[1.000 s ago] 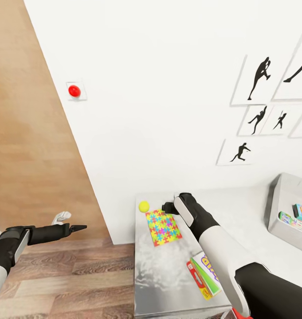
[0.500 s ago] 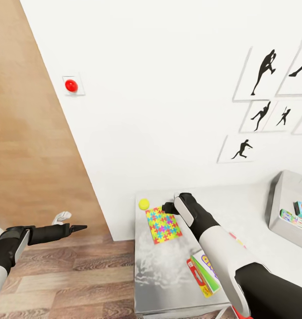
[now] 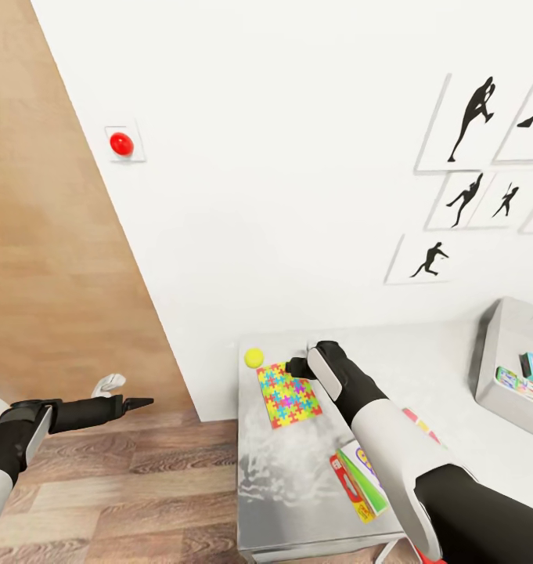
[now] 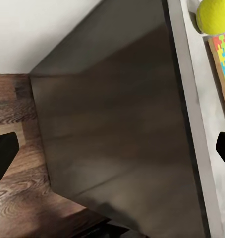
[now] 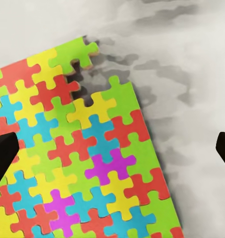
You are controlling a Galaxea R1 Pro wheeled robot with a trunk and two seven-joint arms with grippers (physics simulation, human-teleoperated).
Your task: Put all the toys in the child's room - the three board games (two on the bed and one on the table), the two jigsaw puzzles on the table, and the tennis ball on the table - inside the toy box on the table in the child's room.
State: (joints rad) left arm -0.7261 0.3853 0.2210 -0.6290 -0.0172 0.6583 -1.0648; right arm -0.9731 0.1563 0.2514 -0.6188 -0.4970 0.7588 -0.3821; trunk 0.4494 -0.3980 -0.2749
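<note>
Right gripper (image 3: 296, 365) poised open over jigsaw puzzle (image 3: 288, 395).

My right forearm covers the far edge of the jigsaw puzzle (image 3: 288, 395) and part of the board game (image 3: 360, 484) lying nearer me on the table (image 3: 297, 470). A second bright flat box (image 3: 419, 421) peeks out past that arm; what it is I cannot tell. The toy box (image 3: 507, 356) is cut off at the head view's right edge, its contents too small to read. My right gripper (image 3: 297, 365) shows past its own wrist.
</note>
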